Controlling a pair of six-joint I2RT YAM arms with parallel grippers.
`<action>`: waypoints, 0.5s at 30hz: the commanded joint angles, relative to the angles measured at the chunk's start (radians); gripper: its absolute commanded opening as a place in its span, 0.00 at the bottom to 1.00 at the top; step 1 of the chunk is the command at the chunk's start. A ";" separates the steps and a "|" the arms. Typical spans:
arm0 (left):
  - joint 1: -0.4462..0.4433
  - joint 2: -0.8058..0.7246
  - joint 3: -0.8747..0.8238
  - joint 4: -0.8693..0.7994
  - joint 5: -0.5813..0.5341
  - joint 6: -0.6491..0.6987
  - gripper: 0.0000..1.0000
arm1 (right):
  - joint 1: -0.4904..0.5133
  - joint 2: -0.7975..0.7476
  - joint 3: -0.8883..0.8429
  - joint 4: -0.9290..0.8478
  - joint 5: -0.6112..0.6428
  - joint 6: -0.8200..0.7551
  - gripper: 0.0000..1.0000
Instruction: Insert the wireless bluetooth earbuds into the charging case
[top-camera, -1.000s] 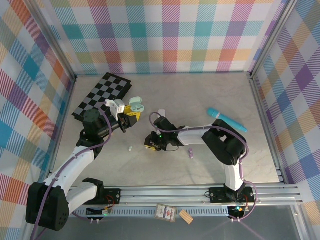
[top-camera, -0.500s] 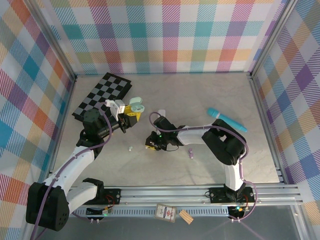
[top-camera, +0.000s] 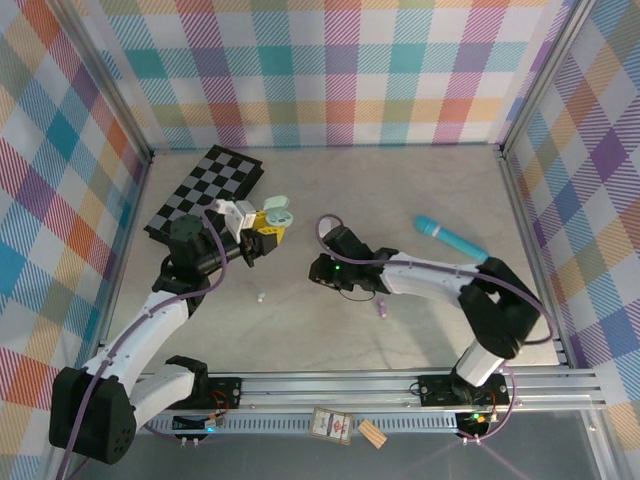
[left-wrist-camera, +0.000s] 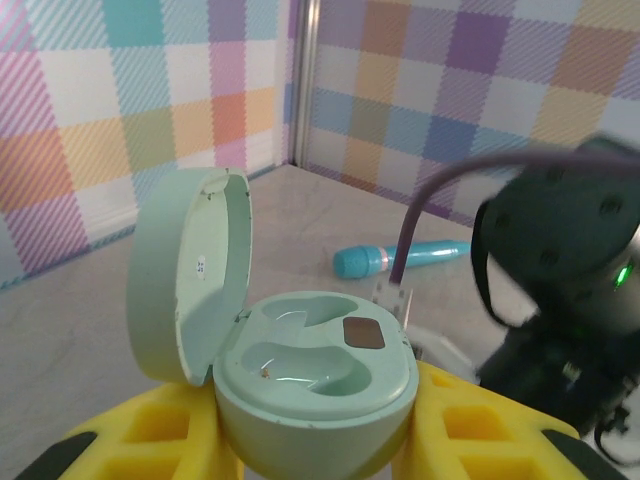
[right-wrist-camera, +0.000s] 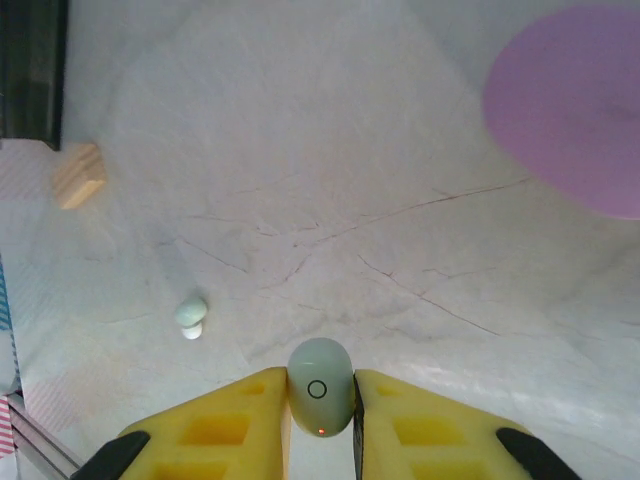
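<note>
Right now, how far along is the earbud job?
Done: the pale green charging case is open in the left pincer, both wells looking empty. In hand: the right pincer grips a pale green earbud, not yet at the case. Left: seating it, then the loose pale green earbud lying on the table.

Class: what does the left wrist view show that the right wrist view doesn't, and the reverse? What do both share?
Left wrist: an open charging case, both sockets empty, clamped in the left end effector, with a turquoise stick lying beyond. Right wrist: the right end effector pinching a pale green earbud, with a loose earbud, a wooden block and a purple disc on the surface. Both: yellow fingers and the pale table.
</note>
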 joint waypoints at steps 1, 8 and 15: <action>-0.030 0.006 0.048 -0.063 0.028 0.077 0.32 | -0.018 -0.105 -0.025 -0.087 0.077 -0.123 0.22; -0.038 0.012 0.074 -0.120 0.096 0.111 0.32 | -0.070 -0.287 -0.006 -0.152 0.034 -0.369 0.21; -0.038 0.019 0.092 -0.176 0.175 0.144 0.33 | -0.084 -0.397 0.054 -0.194 -0.096 -0.652 0.20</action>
